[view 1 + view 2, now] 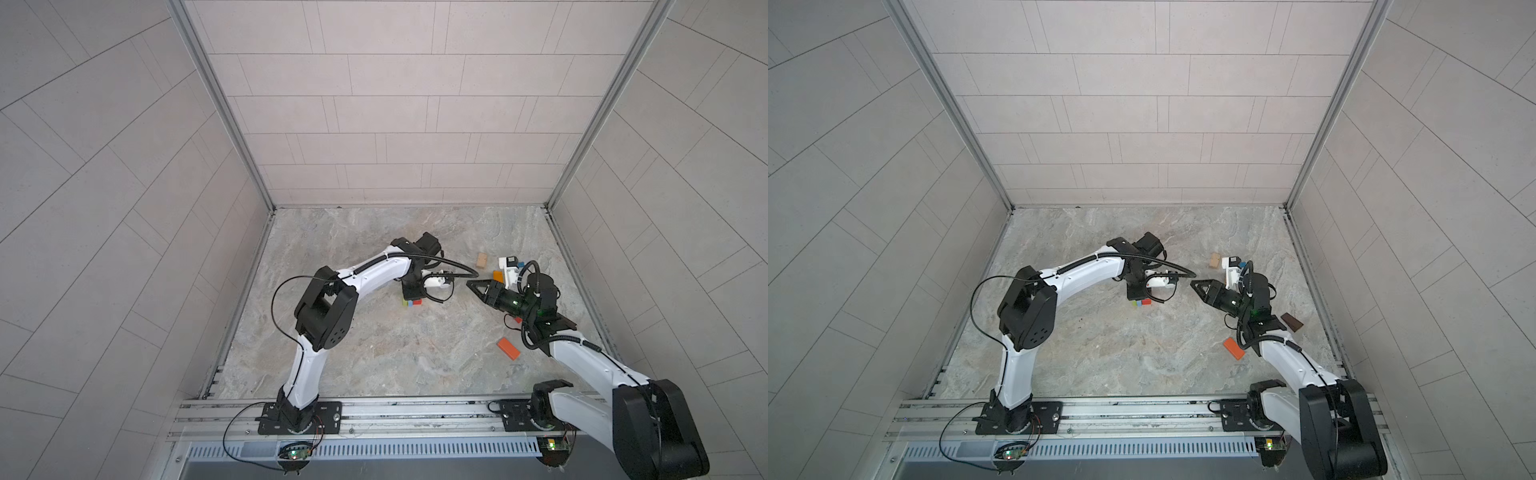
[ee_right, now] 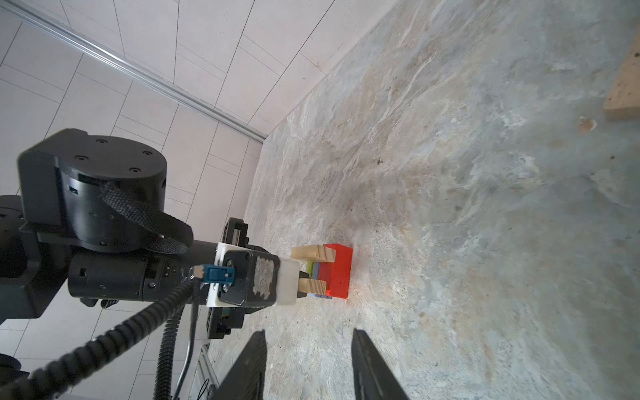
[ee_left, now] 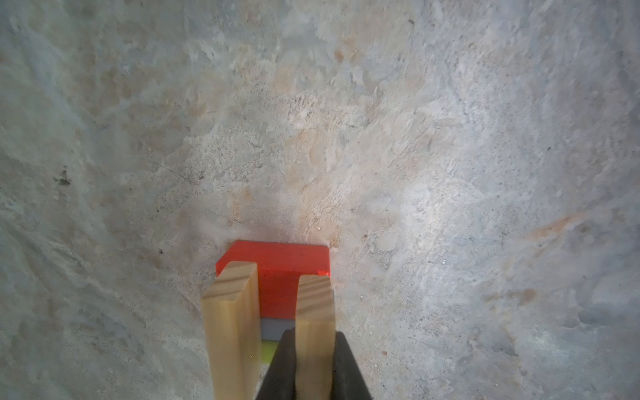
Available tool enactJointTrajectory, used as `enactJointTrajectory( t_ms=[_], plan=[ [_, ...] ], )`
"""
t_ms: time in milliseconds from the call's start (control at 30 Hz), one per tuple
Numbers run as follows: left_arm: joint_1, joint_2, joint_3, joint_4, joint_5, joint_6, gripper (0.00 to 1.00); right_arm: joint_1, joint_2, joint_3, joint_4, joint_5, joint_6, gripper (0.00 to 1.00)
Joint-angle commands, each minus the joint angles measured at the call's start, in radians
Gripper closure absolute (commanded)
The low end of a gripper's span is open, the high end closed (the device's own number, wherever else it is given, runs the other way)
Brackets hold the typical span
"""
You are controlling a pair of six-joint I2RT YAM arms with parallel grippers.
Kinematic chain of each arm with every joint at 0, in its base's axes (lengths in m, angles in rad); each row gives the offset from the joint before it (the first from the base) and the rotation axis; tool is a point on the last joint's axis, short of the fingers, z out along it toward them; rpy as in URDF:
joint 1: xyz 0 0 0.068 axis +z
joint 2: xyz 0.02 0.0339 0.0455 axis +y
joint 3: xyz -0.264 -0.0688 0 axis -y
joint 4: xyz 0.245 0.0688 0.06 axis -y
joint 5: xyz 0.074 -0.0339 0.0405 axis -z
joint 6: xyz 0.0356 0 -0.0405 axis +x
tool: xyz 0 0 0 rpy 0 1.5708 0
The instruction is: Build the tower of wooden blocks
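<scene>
Clamping tan plank (image 3: pixel 315 304), left gripper (image 3: pixel 313 349) holds it on tower (image 3: pixel 275 327), probably touching; long axis crosses red plank (image 3: pixel 277 263), parallel to second tan plank (image 3: pixel 232 322). Right gripper (image 2: pixel 308 363) released, empty, farther off.

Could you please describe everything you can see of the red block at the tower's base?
The red block is a smooth, painted wooden plank lying flat on the marbled table, outermost in the bottom layer. Its long side meets the blue block. Two tan planks cross over it near its ends, leaving its middle bare.
</scene>
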Motion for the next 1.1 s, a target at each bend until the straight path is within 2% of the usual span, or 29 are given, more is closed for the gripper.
enactJointTrajectory(
  t_ms=[0,167,367,500,767,1067],
  plan=[
    [-0.006,0.02,0.026,-0.017,-0.009,0.005,0.97,-0.003,-0.016,-0.005,0.009,0.003,-0.001,0.59],
    [-0.006,0.022,0.023,-0.02,-0.014,0.008,0.93,-0.003,-0.015,-0.005,0.011,0.003,-0.001,0.59],
    [-0.006,0.016,0.02,-0.024,-0.015,0.013,0.74,-0.003,-0.015,-0.005,0.012,0.005,-0.001,0.57],
    [-0.006,0.016,0.013,-0.024,-0.012,0.012,0.67,-0.004,-0.015,-0.005,0.012,0.007,-0.004,0.55],
    [-0.015,0.0,0.015,-0.018,-0.025,0.006,0.62,-0.004,-0.02,-0.001,0.005,0.009,-0.008,0.53],
    [-0.027,-0.035,0.049,-0.057,-0.036,0.008,0.61,-0.004,-0.021,0.013,-0.017,0.006,-0.013,0.52]
  ],
)
